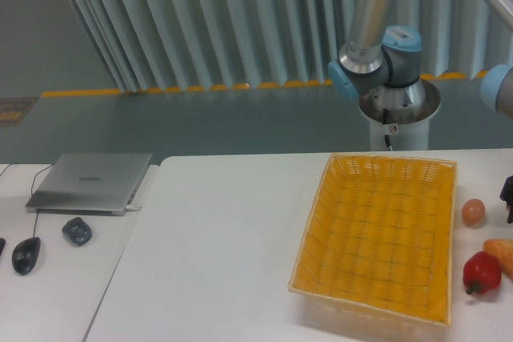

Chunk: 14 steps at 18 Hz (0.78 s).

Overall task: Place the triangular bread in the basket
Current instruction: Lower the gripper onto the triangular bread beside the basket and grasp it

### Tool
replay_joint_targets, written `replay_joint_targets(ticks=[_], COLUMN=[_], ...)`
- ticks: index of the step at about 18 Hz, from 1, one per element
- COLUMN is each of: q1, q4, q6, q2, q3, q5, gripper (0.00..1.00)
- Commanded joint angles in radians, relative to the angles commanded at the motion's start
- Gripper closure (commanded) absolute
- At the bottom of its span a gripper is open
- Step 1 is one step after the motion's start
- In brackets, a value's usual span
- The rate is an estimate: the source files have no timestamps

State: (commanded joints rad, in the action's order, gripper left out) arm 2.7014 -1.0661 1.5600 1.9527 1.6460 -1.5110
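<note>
One bread (502,253) is seen at the right edge beside the basket (377,239), while the hand (508,196) is barely glimpsed, its grip not determinable.

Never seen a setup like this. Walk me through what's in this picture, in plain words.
One fixed camera looks across a white table. The grey and blue machine behind it is a robot arm; a dark bit at the right edge may be its fingers, but too little shows to tell whether they are open or holding anything. On the table sits a yellow wicker basket, with nothing in it. Right of it lie a small brownish egg, a red fruit and the triangular bread, cut off by the frame. At left are a closed laptop and a mouse.
</note>
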Motion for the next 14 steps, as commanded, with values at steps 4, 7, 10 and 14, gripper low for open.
replay_joint_targets(ticks=[4,7,10,14], q1=[-0.003,-0.011,-0.02,-0.018], q4=[0.002,0.012,0.031,0.044], q6=[0.0,0.0,0.002,0.002], q2=[0.009,0.018,0.026,0.031], q3=[0.0,-0.002,-0.002,-0.003], q5=[0.0,0.0,0.0,0.0], gripper=[0.0,0.0,0.0,0.06])
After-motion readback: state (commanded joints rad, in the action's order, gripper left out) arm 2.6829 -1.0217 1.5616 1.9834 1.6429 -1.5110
